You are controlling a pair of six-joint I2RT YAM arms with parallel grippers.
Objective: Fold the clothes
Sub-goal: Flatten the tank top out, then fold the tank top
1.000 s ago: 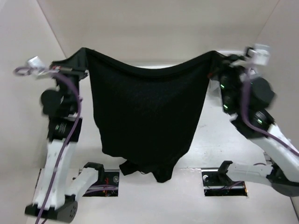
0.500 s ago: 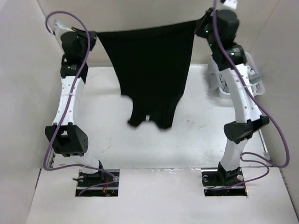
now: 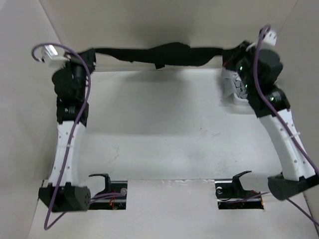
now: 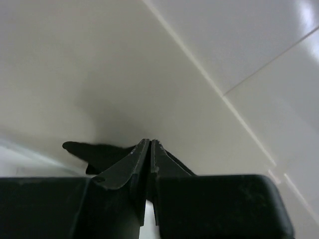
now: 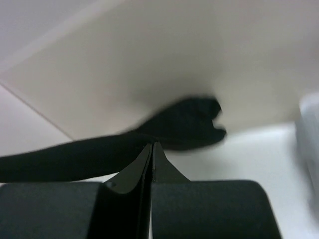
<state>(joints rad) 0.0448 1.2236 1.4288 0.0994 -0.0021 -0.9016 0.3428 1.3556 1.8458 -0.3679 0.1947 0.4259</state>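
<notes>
A thin black top hangs stretched as a narrow, bunched band along the far edge of the white counter (image 3: 159, 134), close against the pale back wall (image 3: 159, 22). The left arm (image 3: 70, 129) holds one end and the right arm (image 3: 286, 137) the other. Both pairs of jaws are pressed together with only a sliver between them, and dark cloth shows at their tips in each wrist view, so I judge each is pinching the shirt.

The folding looks barely begun – no fold lies on the counter, and the shirt is gathered like a rope, not spread flat. Laying it out and making every fold remain.

Any sleeves, the hem and the neck tag cannot be picked out in the bunched cloth. The band hangs well above the counter, not touching it. The right arm partly hides a pale bin (image 3: 232, 92) – its contents are hard to read
</notes>
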